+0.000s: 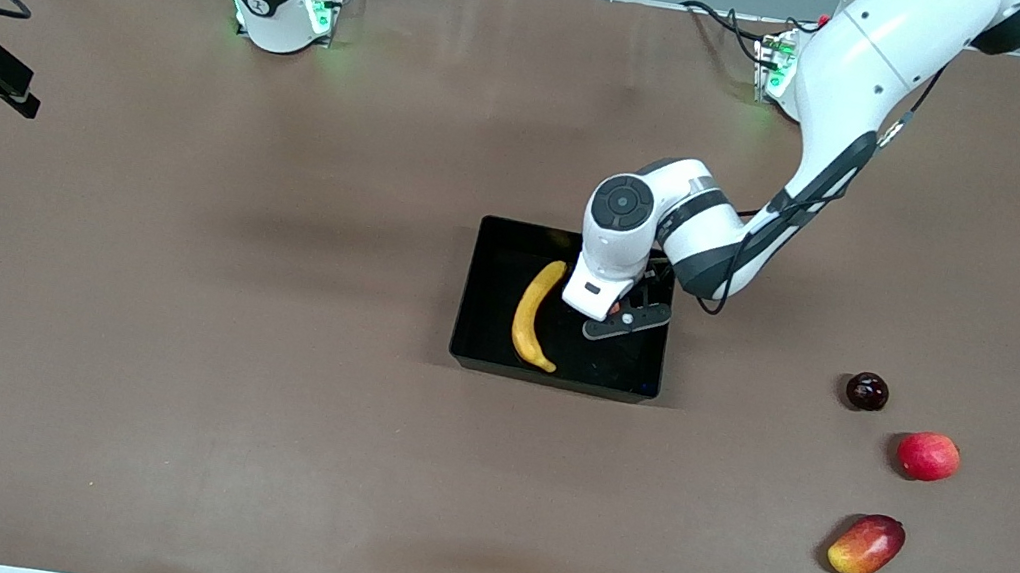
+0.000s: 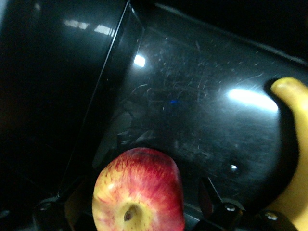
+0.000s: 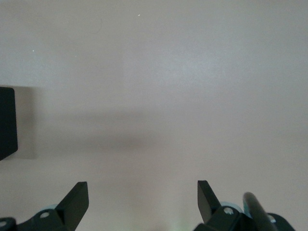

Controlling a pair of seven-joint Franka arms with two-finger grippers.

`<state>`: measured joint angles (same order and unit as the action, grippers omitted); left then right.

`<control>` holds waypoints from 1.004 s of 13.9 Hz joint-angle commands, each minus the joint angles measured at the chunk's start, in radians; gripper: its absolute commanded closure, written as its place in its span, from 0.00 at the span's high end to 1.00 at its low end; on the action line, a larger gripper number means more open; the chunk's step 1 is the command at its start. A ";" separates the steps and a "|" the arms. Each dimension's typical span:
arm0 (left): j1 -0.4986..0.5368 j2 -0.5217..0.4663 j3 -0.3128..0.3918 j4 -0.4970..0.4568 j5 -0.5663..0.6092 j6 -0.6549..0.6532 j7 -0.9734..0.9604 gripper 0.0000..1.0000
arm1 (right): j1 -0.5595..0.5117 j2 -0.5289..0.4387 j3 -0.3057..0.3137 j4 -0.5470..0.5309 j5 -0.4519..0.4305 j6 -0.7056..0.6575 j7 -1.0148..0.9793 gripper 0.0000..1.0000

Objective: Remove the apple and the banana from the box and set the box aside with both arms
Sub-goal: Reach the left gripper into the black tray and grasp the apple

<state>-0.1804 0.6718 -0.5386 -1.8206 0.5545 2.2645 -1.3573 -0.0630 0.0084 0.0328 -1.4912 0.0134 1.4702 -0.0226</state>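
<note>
Fruits first: the banana (image 1: 536,315) lies in the black tray (image 1: 480,297) just beside the left gripper (image 1: 624,316), which is down inside the tray. Its jaws stand spread, with the small red apple (image 2: 138,191) between them; whether they touch it I cannot tell. The right gripper (image 3: 142,201) waits over bare brown surface (image 1: 249,409) toward the right arm's end, jaws spread around nothing. Three other fruits (image 1: 927,456) lie well apart from both jaws.

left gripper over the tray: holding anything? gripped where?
Apple sits between the open fingers of the left gripper inside the black tray; whether they touch it cannot be told. Right gripper is open, empty.
</note>
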 commanded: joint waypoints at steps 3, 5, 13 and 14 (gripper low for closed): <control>-0.005 -0.006 0.000 0.010 0.022 0.010 -0.036 0.00 | -0.011 0.007 0.010 0.005 0.002 0.002 -0.008 1.00; -0.001 -0.035 -0.001 0.027 0.018 -0.011 -0.028 0.00 | -0.008 0.007 0.010 0.005 0.002 0.002 -0.007 1.00; 0.137 -0.201 -0.017 0.268 -0.139 -0.391 0.365 0.00 | -0.008 0.030 0.010 0.005 0.000 0.001 -0.008 1.00; 0.183 -0.216 -0.015 0.273 -0.154 -0.404 0.451 0.00 | -0.008 0.030 0.010 0.005 0.000 0.001 -0.008 1.00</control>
<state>-0.0755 0.4680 -0.5449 -1.5795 0.4419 1.9038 -1.0447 -0.0626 0.0391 0.0341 -1.4914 0.0138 1.4715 -0.0233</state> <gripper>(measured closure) 0.322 0.000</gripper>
